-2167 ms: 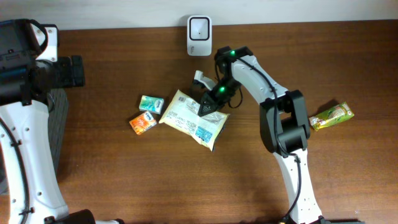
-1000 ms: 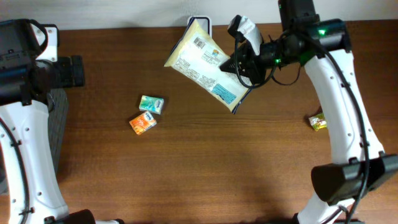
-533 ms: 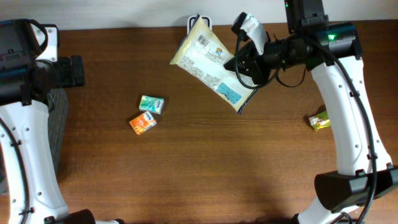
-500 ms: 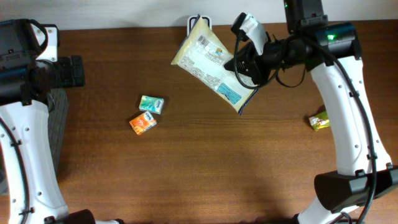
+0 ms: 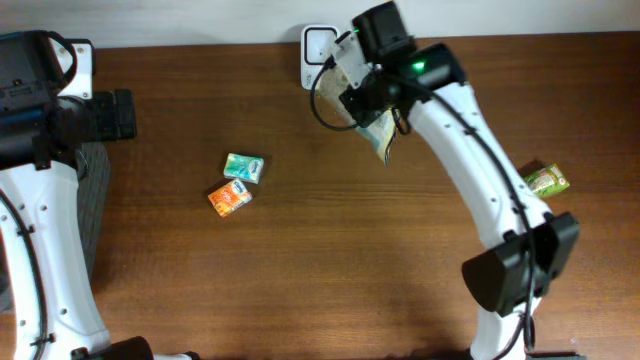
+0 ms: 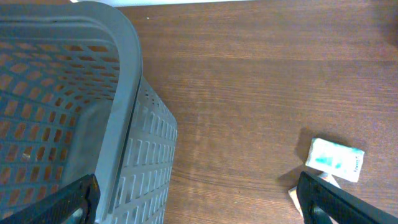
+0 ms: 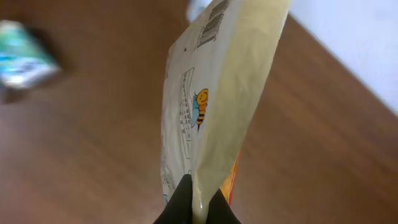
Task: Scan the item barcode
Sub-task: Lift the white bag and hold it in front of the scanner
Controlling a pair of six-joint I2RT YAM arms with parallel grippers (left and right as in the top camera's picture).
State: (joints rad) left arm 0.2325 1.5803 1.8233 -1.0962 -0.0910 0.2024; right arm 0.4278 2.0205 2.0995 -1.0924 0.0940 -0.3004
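Right claw [image 7: 193, 208]: clenched on bottom edge of pouch [image 7: 214, 106], held edge-on above bench [image 5: 300, 270], near scanner [image 5: 318, 42]; pouch mostly hidden under arm overhead, barcode blurred. Left claw [image 6: 199, 198]: spread wide, fingertips in view, beside grey basket [image 6: 93, 93]. Dark wood-grain bench, pale wall [image 5: 200, 20] behind.

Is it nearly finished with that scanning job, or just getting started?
Done: the right gripper has its jaws shut on the pouch, clear of the table. In hand: it hangs beside the white scanner, barcode at its far end. Left: the scan itself; nothing shows it registered.
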